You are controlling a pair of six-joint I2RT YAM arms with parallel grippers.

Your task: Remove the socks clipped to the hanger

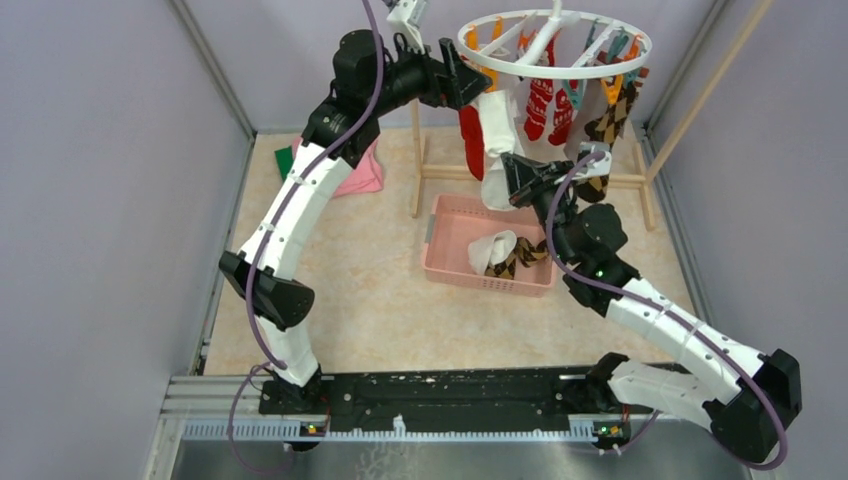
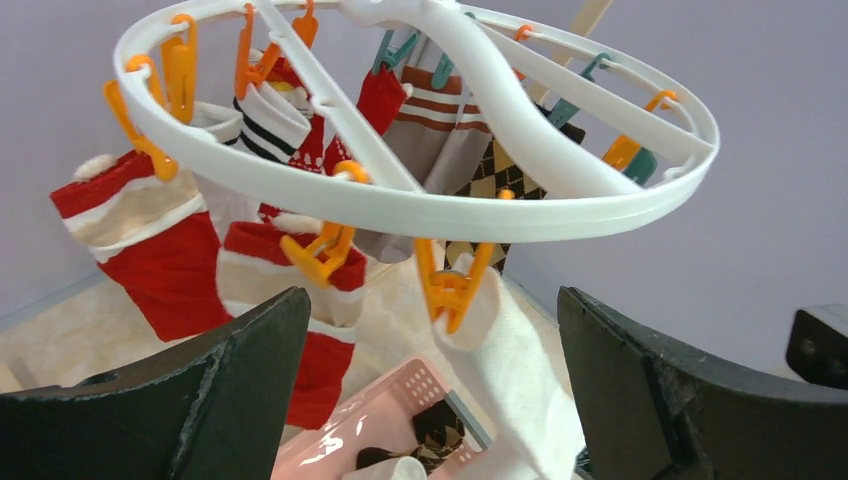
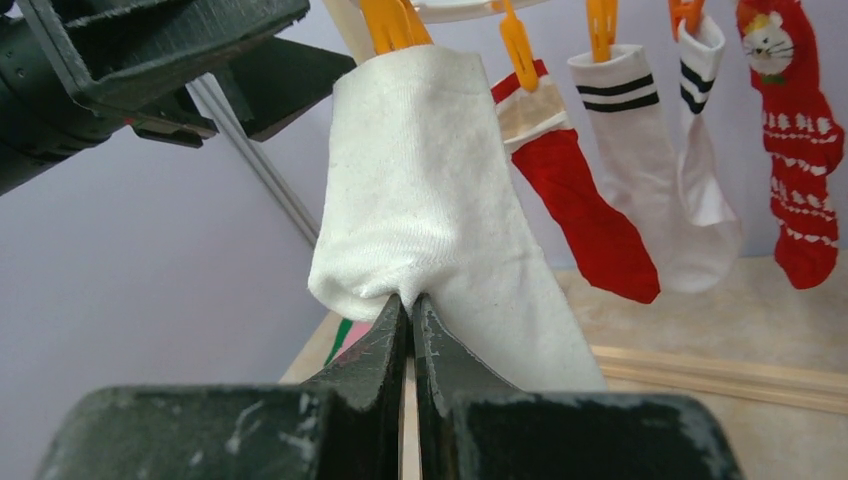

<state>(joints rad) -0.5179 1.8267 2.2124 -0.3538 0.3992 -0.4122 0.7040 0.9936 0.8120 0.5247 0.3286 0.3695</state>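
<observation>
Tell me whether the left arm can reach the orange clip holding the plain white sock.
Probably yes. The open left gripper frames the orange clip between its fingers, with nothing visible in between. The right gripper is shut on the white sock lower down, clear of the clip.

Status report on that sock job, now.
Left pincer open, facing the orange clip under the hanger. Right pincer shut on the white sock, clip not yet off. Red sock hangs close beside it.
</observation>
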